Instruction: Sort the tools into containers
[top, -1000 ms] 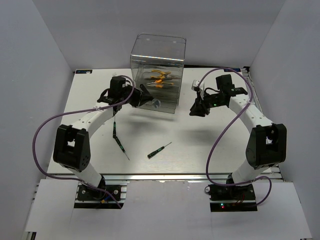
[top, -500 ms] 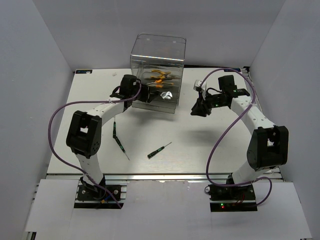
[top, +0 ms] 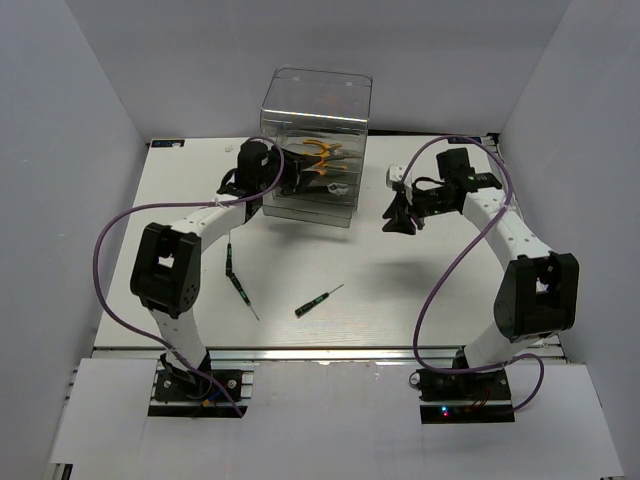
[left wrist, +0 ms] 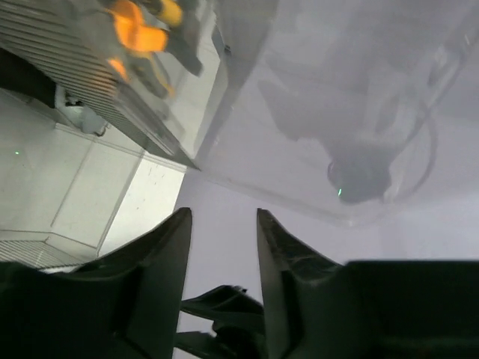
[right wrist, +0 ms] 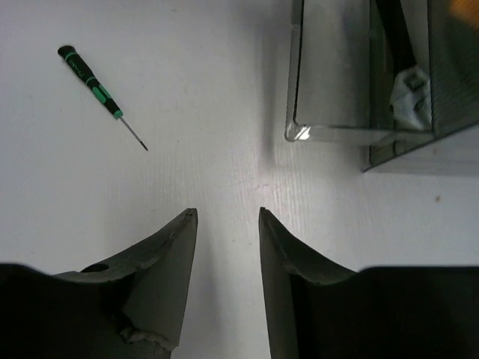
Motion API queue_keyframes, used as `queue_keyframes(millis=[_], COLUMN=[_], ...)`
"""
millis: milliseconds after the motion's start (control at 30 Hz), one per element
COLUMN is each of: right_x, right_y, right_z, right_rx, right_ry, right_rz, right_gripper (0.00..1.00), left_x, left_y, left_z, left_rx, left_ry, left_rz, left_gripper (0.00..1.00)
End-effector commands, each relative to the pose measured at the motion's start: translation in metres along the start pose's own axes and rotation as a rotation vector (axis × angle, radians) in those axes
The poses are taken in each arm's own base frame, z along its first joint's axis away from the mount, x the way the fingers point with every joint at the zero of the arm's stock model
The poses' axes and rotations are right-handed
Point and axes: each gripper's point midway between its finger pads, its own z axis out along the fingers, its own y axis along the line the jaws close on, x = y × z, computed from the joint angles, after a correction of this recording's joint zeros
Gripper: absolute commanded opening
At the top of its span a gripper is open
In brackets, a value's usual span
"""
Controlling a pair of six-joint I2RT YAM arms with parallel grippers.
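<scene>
Orange-handled pliers (top: pixel 320 153) lie inside the clear drawer box (top: pixel 315 95) at the far side of the tabletop (top: pixel 400 290). Green-handled screwdrivers (top: pixel 318 301) lie loose nearer the arms. The left tool (left wrist: pixel 222 217), up against the box, and the right tool (right wrist: pixel 224 213), beside it, both stand parted and empty.
</scene>
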Motion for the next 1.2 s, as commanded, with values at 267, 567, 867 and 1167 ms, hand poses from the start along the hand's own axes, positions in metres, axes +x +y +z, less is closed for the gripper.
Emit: queue_keyframes(millis=[267, 567, 867, 1167], right_x=[-0.048, -0.046, -0.039, -0.048], right_y=[0.066, 0.019, -0.039, -0.092], right_z=[0.075, 0.185, 0.212, 0.203], right_rx=[-0.305, -0.043, 0.288, 0.470], right_ry=[0.105, 0.321, 0.359, 0.329], right_rz=[-0.582, -0.357, -0.316, -0.324], right_gripper=[0.10, 0.00, 0.11, 0.82], left_x=[-0.019, -0.049, -0.039, -0.035], left_y=[-0.036, 0.012, 0.060, 0.064], left_z=[-0.124, -0.251, -0.275, -0.268], left_rx=[-0.012, -0.163, -0.193, -0.197], left_ry=[-0.159, -0.472, -0.503, -0.461], left_rz=[0.618, 0.702, 0.607, 0.583], left_gripper=[0.00, 0.07, 0.13, 0.23])
